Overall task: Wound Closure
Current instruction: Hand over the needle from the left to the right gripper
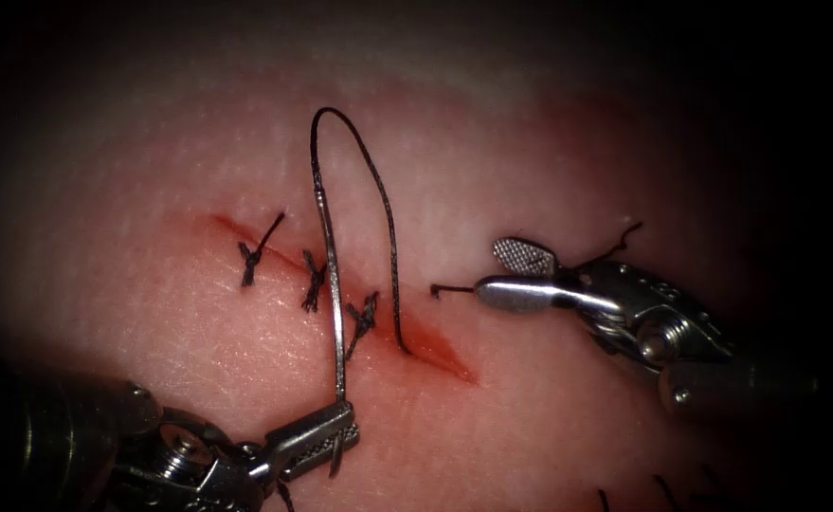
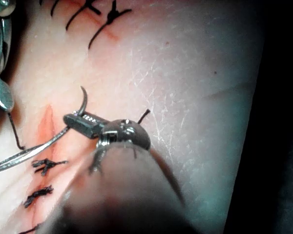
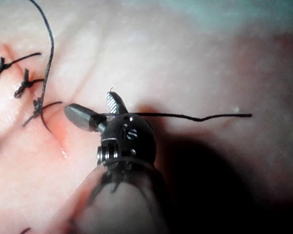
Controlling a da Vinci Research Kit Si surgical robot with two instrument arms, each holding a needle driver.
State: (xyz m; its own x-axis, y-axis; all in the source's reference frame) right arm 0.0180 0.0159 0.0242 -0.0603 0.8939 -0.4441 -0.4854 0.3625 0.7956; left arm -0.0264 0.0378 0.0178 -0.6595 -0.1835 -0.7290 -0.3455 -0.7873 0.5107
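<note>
My left fingers (image 1: 326, 438) pinch the needle (image 1: 333, 313) near its tip, three knots (image 1: 314, 281) beside it, while my spread right fingers (image 1: 516, 275) seemingly hold nothing by a loose thread end (image 3: 195, 117).

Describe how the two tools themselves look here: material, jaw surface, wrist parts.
Both are bare silvery metal. The left tool has slim jaws with cross-hatched inner faces and a round wrist pivot. The right tool has one smooth rounded jaw, one showing a cross-hatched face, a screw-like pivot, and a dark shaft.
</note>
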